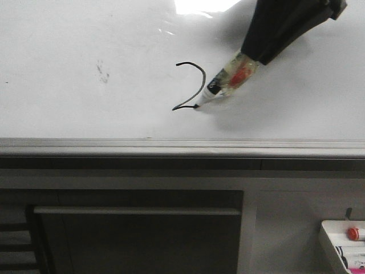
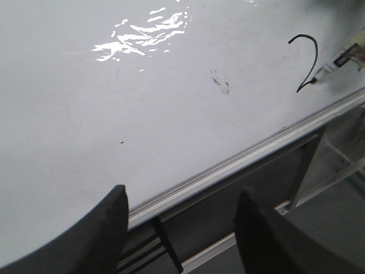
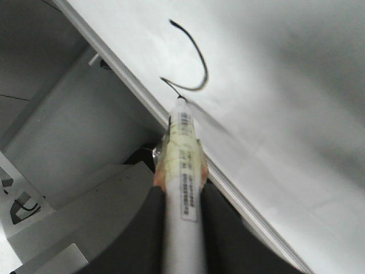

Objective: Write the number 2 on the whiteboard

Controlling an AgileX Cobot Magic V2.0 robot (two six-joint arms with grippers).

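Observation:
The whiteboard (image 1: 85, 108) fills the upper front view. On it is a black number 2 (image 1: 203, 80) with a curved top, a diagonal and a short base stroke. My right gripper (image 1: 246, 61) is shut on a white marker (image 1: 219, 84) wrapped in tape. The marker's tip rests on the board at the right end of the base stroke. The right wrist view shows the marker (image 3: 182, 171) between the right gripper (image 3: 179, 191) fingers, pointing at the numeral (image 3: 202, 65). My left gripper (image 2: 182, 197) is open and empty over the board's bottom rail (image 2: 228, 165). The numeral (image 2: 315, 54) is far from it.
A cluster of dark smudge specks (image 1: 102, 71) lies left of the numeral. The grey metal rail (image 1: 171, 146) runs along the board's lower edge, with a dark cabinet below. A small white tray (image 1: 328, 234) with a red-capped item (image 1: 353, 233) sits at the lower right.

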